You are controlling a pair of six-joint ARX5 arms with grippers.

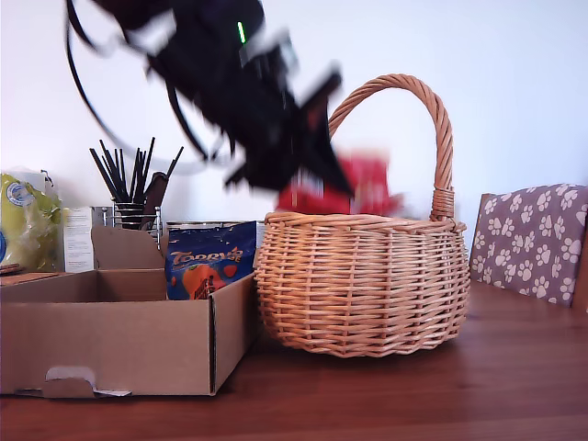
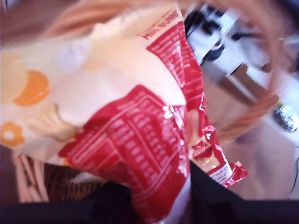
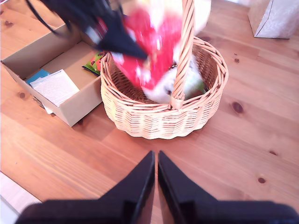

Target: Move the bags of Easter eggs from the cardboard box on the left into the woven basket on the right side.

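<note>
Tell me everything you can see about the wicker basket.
The basket is round, bulging, honey-brown woven wicker with a braided rim and a tall arched handle. It stands upright on the wooden table, right beside the cardboard box. My first gripper holds a red-and-cream bag over its opening. Something white and green already lies inside.

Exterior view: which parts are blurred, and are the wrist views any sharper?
Exterior view: my first gripper and its red bag smear with motion; basket and box stay crisp. First wrist view: bag mostly crisp. Second wrist view: only bag and arm blur; my second gripper sharp.
</note>
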